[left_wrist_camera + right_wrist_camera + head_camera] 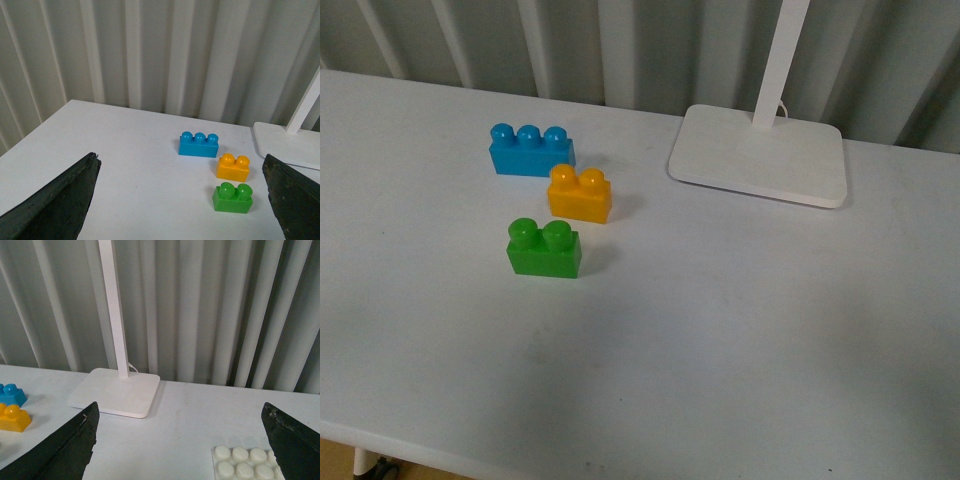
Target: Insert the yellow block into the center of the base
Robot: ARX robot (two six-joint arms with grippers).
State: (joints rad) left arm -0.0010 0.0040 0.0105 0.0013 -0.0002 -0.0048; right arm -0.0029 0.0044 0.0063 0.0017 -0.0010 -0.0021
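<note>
The yellow block [580,194] stands on the white table between the blue brick [531,150] and the green brick [544,248]. It also shows in the left wrist view [233,167] and at the edge of the right wrist view [12,418]. The base [245,463], a white studded plate, shows only in the right wrist view, low between the jaws; it is out of the front view. My left gripper [182,200] is open and empty, the bricks ahead of it. My right gripper [180,440] is open and empty. Neither arm shows in the front view.
A white lamp foot [758,155] with a post stands at the back right of the table, also in the right wrist view [116,392]. A pleated grey curtain [620,40] runs behind the table. The table's near edge [470,455] is at the bottom left.
</note>
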